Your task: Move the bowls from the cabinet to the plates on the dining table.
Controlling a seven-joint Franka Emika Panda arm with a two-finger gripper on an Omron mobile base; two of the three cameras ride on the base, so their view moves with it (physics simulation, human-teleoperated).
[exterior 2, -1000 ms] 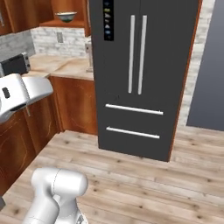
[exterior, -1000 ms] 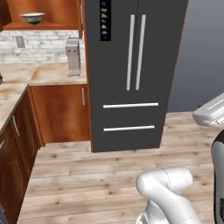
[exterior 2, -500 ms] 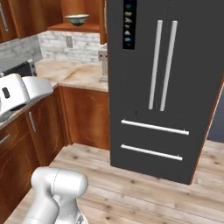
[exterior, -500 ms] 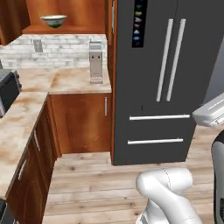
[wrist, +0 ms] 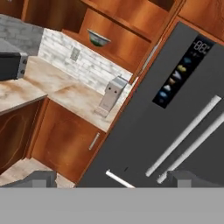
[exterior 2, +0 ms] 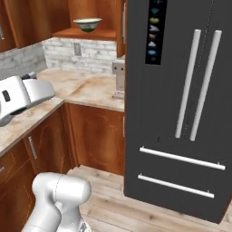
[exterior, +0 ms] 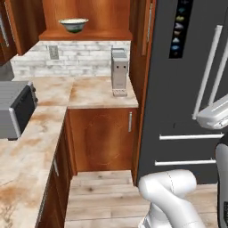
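While 1 cream bowl [exterior: 73,24] sits on cabinet [exterior: 87,34] shelf (doors cropped), pincer [wrist: 111,178] tips spread, empty.

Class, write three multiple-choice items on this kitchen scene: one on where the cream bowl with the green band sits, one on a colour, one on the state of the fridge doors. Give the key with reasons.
1. Where does the bowl sit?
A. On the wooden shelf above the brick backsplash
B. On the floor
C. On top of the toaster

2. What colour is the fridge?
A. White
B. Dark grey
C. Red

3. How do the fridge doors stand?
A. Both wide open
B. One removed
C. Both closed

Key: 1 A, the bowl rests upright on the shelf in the open wall cabinet, above the counter. 2 B, the fridge front is dark grey with silver bar handles. 3 C, the door fronts lie flush, with no gap showing the inside.
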